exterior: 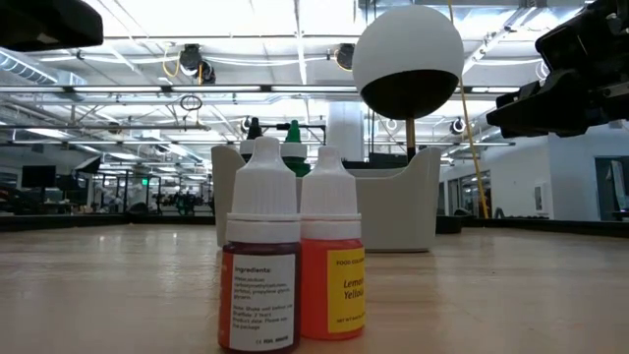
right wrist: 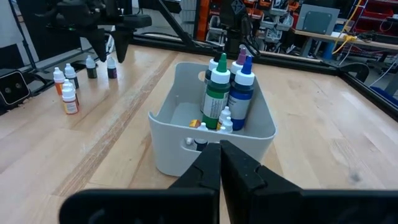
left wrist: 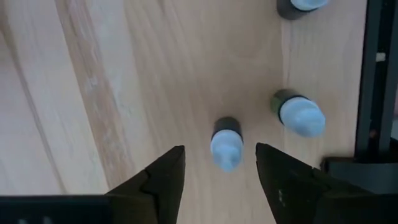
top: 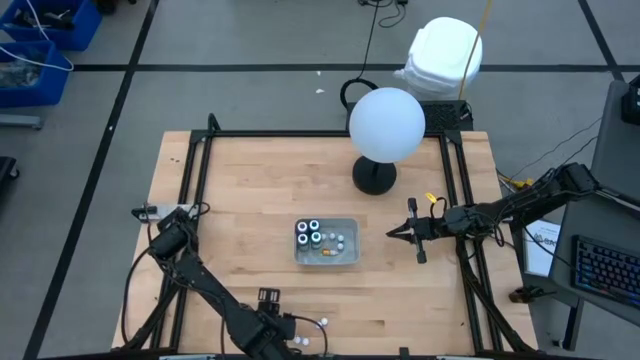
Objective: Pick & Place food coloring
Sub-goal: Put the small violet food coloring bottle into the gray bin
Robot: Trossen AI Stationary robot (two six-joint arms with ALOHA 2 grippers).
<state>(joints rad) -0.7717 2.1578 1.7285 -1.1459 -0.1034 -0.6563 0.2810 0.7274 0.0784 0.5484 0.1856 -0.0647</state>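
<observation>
The food coloring is in two groups. Larger bottles with green, blue and purple caps stand in a grey bin (top: 327,243) (right wrist: 214,118). Small dropper bottles stand on the wood near the table's near edge (top: 322,322); a dark red one (exterior: 260,265) and an orange-yellow one (exterior: 332,261) stand side by side. My left gripper (left wrist: 219,171) (top: 268,300) is open and points down, one finger on either side of a small white-capped bottle (left wrist: 226,142), not touching it. Two more bottles (left wrist: 298,115) stand close by. My right gripper (right wrist: 221,163) (top: 395,233) is shut, level, just right of the bin.
A white globe lamp (top: 386,125) on a dark round base (top: 373,177) stands behind the bin. A black frame rail (left wrist: 376,81) runs close to the small bottles. Bare wood (top: 250,190) lies left of the bin.
</observation>
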